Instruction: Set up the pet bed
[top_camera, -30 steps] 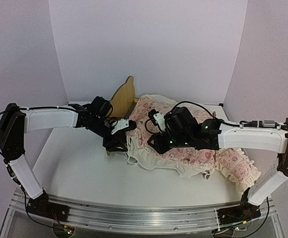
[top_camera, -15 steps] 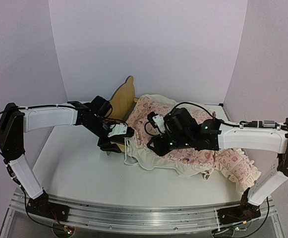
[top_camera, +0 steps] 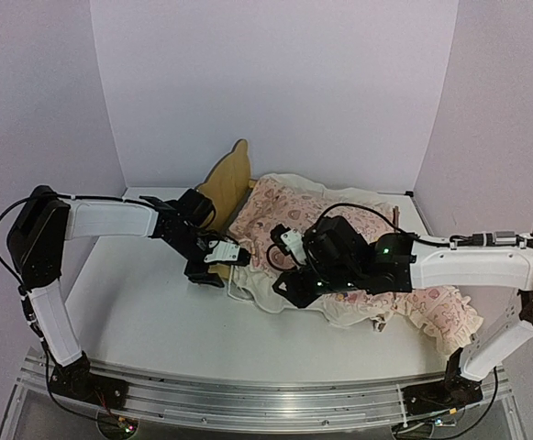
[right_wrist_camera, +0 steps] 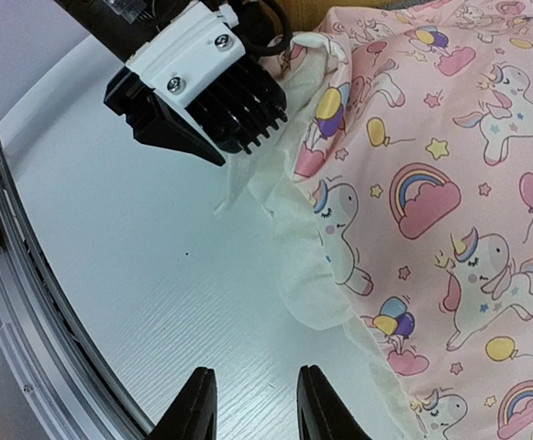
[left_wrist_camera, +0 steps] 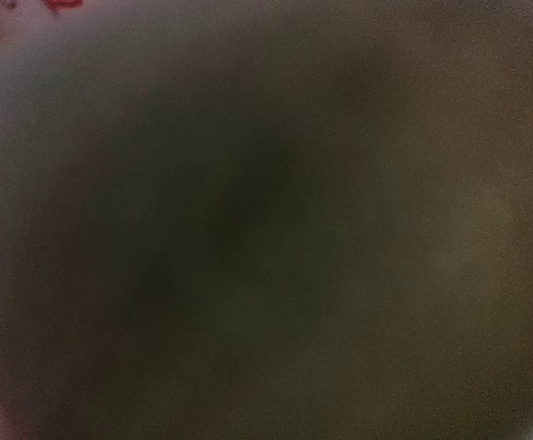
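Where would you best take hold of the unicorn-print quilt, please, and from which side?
I would pinch the quilt by its cream edge, which bulges loose onto the white table. Come from the table's near side, where the open right gripper hovers, so one finger slides under the fold.

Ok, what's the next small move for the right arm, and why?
Probably ease the right gripper toward the cream edge of the quilt and close on it. Its jaws stand open over the table, holding nothing. The quilt lies bunched over the pet bed, and the left gripper sits at its left edge, so a second hold would likely help spread it.
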Controlling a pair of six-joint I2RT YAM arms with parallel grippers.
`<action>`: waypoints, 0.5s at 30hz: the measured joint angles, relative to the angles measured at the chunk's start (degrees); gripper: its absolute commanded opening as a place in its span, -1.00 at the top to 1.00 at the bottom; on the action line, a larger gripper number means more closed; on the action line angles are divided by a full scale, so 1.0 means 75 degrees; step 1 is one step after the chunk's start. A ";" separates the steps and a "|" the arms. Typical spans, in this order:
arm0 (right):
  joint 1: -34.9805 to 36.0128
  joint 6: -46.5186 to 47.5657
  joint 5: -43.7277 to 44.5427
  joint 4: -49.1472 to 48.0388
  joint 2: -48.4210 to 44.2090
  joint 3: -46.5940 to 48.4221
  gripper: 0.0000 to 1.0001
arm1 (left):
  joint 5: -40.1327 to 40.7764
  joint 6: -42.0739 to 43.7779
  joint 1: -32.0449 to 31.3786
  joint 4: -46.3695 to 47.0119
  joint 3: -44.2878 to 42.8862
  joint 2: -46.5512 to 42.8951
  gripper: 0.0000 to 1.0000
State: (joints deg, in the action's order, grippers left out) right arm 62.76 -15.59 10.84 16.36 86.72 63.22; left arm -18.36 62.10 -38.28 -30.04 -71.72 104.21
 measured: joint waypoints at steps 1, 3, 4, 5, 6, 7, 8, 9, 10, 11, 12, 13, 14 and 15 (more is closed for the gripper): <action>0.0002 -0.0026 0.0012 0.0003 -0.0038 -0.0053 0.35 | 0.0026 0.0041 0.0015 0.0055 0.0000 0.0011 -0.10; 0.0000 -0.0060 0.0020 0.0009 -0.0093 -0.0139 0.36 | 0.0068 0.0144 0.0046 0.0128 0.0022 0.0017 0.13; 0.0000 -0.0075 0.0018 0.0011 -0.0118 -0.0185 0.36 | 0.0074 0.0185 0.0057 0.0146 0.0029 0.0018 0.23; 0.0001 -0.0092 0.0017 0.0017 -0.0137 -0.0225 0.36 | 0.0077 0.0228 0.0065 0.0170 0.0029 0.0020 0.37; 0.0003 -0.0105 0.0012 0.0020 -0.0141 -0.0252 0.36 | 0.0088 0.0274 0.0072 0.0212 0.0028 0.0021 0.52; 0.0003 -0.0109 -0.0007 0.0016 -0.0143 -0.0284 0.36 | 0.0097 0.0298 0.0082 0.0238 0.0022 0.0025 0.62; 0.0004 -0.0106 -0.0044 0.0006 -0.0143 -0.0322 0.35 | 0.0109 0.0343 0.0099 0.0255 -0.0001 0.0030 0.74; 0.0008 -0.0101 -0.0078 -0.0006 -0.0143 -0.0359 0.35 | 0.0113 0.0420 0.0118 0.0263 -0.0030 0.0032 0.87; 0.0025 -0.0085 -0.0102 -0.0054 -0.0143 -0.0407 0.35 | 0.0085 0.0541 0.0130 0.0189 -0.0072 0.0035 0.96; 0.0064 -0.0044 -0.0107 -0.0167 -0.0144 -0.0494 0.35 | 0.0052 0.0669 0.0121 -0.0055 -0.0190 0.0050 1.00; 0.0126 0.0001 -0.0103 -0.0313 -0.0146 -0.0601 0.35 | 0.0004 0.0760 0.0090 -0.0393 -0.0332 0.0074 1.00; 0.0209 0.0038 -0.0091 -0.0460 -0.0146 -0.0721 0.35 | -0.0031 0.0644 0.0048 -0.0745 -0.0469 0.0094 1.00; 0.0320 0.0076 -0.0068 -0.0659 -0.0146 -0.0875 0.35 | -0.0054 0.0429 0.0012 -0.1134 -0.0613 0.0135 1.00; 0.0441 0.0097 -0.0019 -0.0922 -0.0146 -0.1038 0.35 | -0.0008 0.0273 0.0000 -0.1294 -0.0711 0.0144 1.00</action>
State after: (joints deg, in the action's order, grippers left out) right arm 66.07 -14.86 10.70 9.45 85.62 55.43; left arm -18.42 64.15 -38.28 -39.74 -77.05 105.29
